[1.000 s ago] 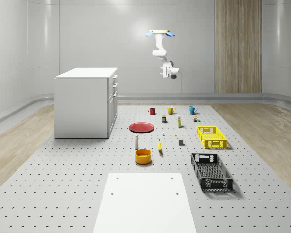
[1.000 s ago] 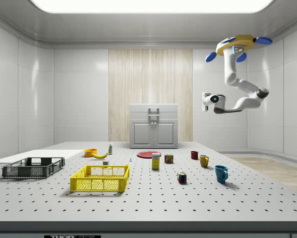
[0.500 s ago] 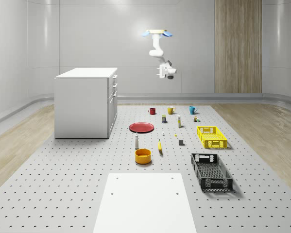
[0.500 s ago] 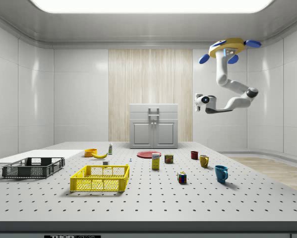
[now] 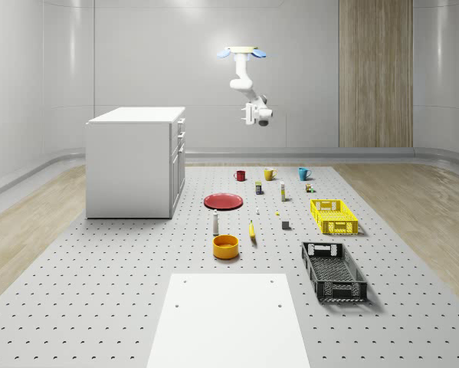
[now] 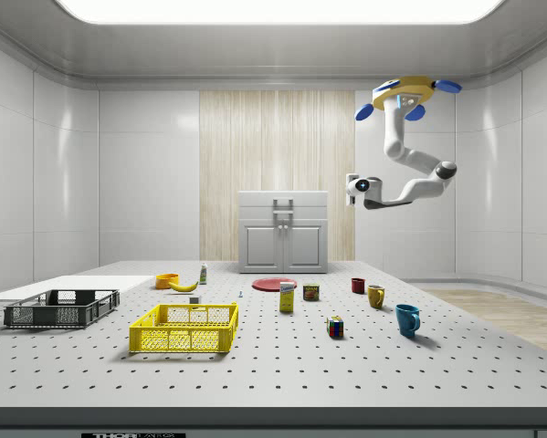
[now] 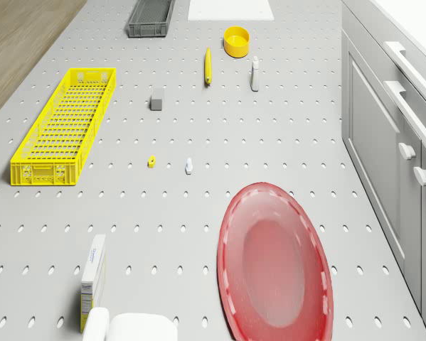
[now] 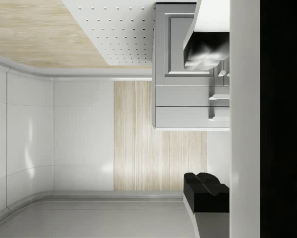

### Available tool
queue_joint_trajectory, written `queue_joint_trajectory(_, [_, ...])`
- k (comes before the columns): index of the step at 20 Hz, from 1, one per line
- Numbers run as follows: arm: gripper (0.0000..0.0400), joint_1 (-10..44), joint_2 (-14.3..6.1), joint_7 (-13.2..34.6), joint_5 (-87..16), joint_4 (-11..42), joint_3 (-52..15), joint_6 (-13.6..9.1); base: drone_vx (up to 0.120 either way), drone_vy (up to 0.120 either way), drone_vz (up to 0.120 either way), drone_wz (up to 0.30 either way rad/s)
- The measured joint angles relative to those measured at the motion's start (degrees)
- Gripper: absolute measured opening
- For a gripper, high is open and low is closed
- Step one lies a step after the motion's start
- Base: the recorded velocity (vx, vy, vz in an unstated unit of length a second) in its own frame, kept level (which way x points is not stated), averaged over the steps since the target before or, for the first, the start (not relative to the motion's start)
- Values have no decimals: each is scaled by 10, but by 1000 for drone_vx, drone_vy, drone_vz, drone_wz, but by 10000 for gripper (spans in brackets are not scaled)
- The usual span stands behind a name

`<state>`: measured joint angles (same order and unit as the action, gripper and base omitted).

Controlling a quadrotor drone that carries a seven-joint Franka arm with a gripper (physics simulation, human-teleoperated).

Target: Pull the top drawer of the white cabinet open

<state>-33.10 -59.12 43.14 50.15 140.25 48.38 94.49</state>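
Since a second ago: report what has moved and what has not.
The drone has drifted toward the whole-scene view's left, closing on the white cabinet, and hovers high above the table's far end. The gripper has travelled with it, held in the air, touching nothing. The top drawer is shut as before; the red plate, mugs and crates lie where they were.
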Motion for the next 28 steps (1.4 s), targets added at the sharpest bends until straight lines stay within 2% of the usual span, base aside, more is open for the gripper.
queue_joint_trajectory(10, [305, -18, -18, 12, -14, 2, 6, 16, 120, -116, 0, 0])
queue_joint_trajectory(28, [305, -42, -45, 30, -36, 6, 14, 40, 120, 0, 0, 0])
